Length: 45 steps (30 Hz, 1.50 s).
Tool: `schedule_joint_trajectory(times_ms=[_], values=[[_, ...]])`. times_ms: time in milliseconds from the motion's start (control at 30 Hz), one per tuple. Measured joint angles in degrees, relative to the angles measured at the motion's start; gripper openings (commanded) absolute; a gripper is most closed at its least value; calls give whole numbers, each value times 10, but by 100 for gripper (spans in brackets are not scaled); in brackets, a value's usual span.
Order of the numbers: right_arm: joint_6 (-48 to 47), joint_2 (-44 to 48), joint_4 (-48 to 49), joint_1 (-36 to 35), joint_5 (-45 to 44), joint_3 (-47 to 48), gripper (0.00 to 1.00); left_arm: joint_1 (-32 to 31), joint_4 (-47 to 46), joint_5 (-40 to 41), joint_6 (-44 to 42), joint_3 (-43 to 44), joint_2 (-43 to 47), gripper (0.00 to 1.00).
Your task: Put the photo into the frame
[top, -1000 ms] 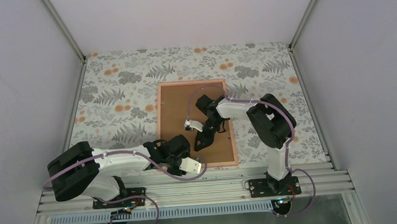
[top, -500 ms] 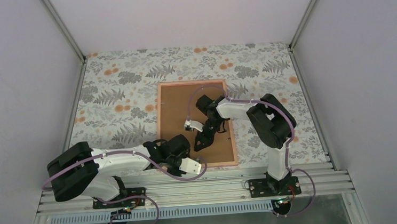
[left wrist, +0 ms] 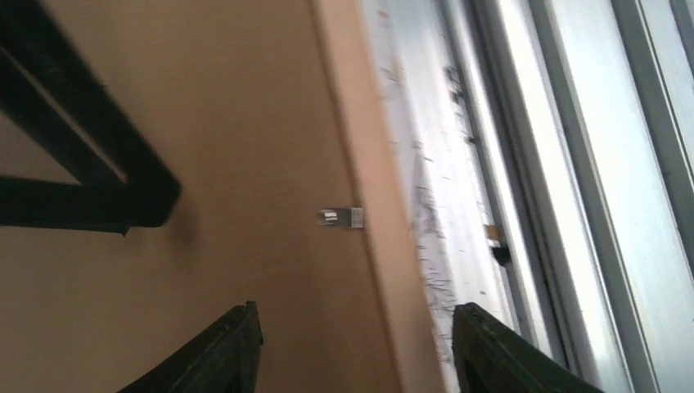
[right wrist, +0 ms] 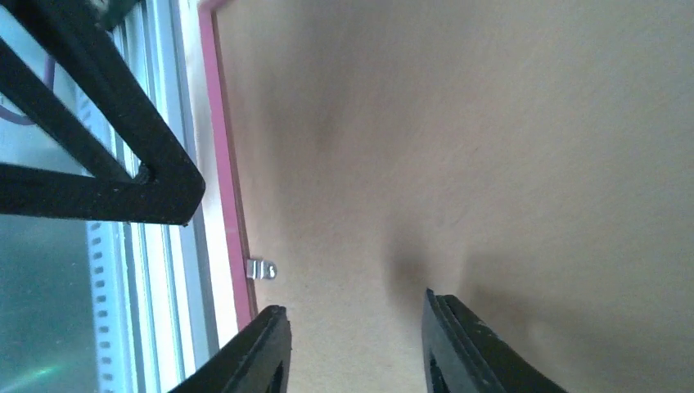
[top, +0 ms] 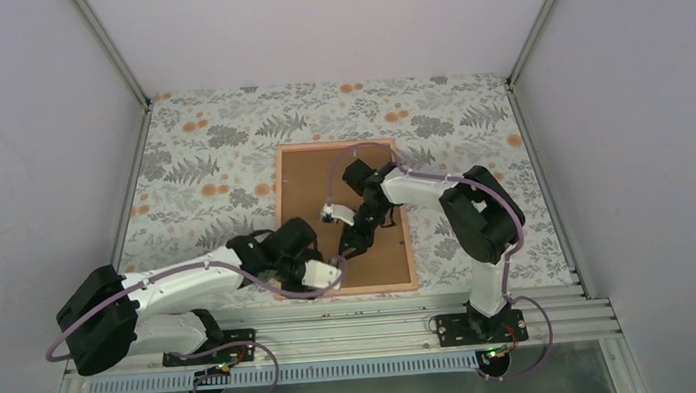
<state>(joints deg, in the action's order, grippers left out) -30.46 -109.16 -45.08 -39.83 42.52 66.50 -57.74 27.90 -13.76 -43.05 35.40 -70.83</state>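
- My left arm has lifted a little since a second ago: the elbow block has slid back and out to the left, and the forearm now reaches diagonally over the flowered tablecloth [top: 209,151].
- My left gripper [top: 336,271] still hangs over the near left corner of the frame [top: 331,144].
- My right gripper [top: 348,250] has drawn a little farther from the near edge; otherwise that arm is posed as before, elbow high on the right and forearm angled in over the brown board [top: 311,190].
- The frame has not shifted. It lies flat in the middle of the cloth, with the board filling its opening.
- The photo shows in no view, so I cannot tell where it lies.
- My left jaws have widened since a second ago. In the left wrist view the left gripper [left wrist: 356,315] stands well apart with nothing between its fingers, straddling the frame's near rail [left wrist: 360,147] just beside a small metal tab [left wrist: 340,217].
- My right jaws have also eased apart. In the right wrist view the right gripper [right wrist: 353,304] shows a moderate gap, holds nothing, and hovers low over the bare board [right wrist: 491,147].
- The two grippers are near each other, and each one's black finger shows in the other's wrist view.
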Motion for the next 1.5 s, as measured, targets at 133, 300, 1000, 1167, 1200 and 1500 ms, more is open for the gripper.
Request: schedule_joint_trajectory(times_ms=[133,300,1000,1167,1200,1500], values=[[-7,22,-8,31,4,43,61,78,32,-30,-5,55,2,68],[-12,31,-9,106,3,129,65,181,40,-52,-11,134,-42,71],[64,-128,101,216,-175,290,76,380,-10,-117,66,472,-411,71],[38,-130,126,217,-238,299,76,380,-17,-126,78,474,-435,68],[33,-131,132,218,-247,301,76,378,-19,-128,80,470,-436,67],[4,-198,155,219,-294,324,76,362,-41,-130,94,410,-436,62]])
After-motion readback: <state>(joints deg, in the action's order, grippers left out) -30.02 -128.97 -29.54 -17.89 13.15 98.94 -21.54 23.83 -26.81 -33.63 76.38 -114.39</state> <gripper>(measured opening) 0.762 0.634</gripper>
